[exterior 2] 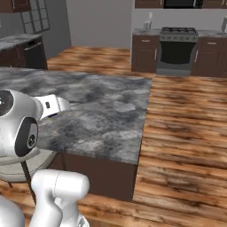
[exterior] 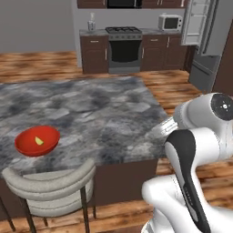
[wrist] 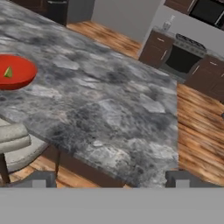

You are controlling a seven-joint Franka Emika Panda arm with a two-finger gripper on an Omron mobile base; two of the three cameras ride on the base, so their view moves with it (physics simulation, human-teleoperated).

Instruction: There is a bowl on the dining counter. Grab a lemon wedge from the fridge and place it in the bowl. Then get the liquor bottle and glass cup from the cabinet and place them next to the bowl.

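Ahead of the claw (wrist: 109, 181) and off to its left in the hand view, a shallow round red bowl (exterior: 37, 140) sits near the edge of the tabletop (exterior: 104, 113), a broad slab of mottled grey and black stone with squared corners. Inside the bowl lies a small yellow lemon wedge (exterior: 39, 141), pointed at one end. The claw hangs just off the near edge of the slab, its two dark blocky tips spread wide apart with nothing between them.

Below the bowl, tucked against the tabletop's dark brown base, stands a stool (exterior: 52, 186) with a curved, padded, pale grey back and thin dark legs. Warm, streaky wood planks cover the floor (exterior 2: 186, 133). Far beyond the claw, a steel stove (exterior: 124, 50) with a black oven door is set between dark brown cabinets (exterior: 94, 53), and a white microwave (exterior: 169, 22) rests on the surface to its right.
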